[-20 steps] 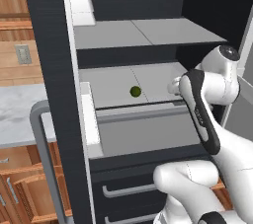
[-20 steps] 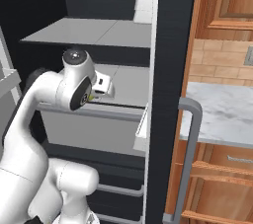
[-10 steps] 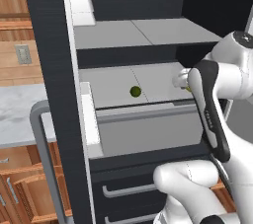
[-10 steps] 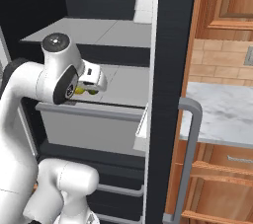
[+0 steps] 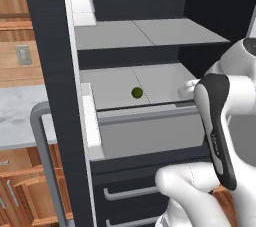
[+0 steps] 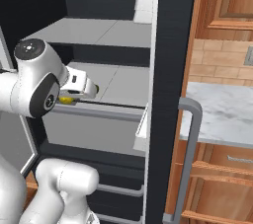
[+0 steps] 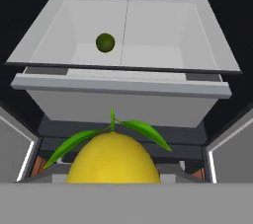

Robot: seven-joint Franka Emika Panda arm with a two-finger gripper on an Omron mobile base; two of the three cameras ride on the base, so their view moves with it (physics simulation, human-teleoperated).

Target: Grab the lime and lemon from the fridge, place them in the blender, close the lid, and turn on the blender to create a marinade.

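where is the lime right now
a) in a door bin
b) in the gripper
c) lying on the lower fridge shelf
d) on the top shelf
c: the lime lies on the lower fridge shelf, apart from the lemon, which sits right at the gripper.
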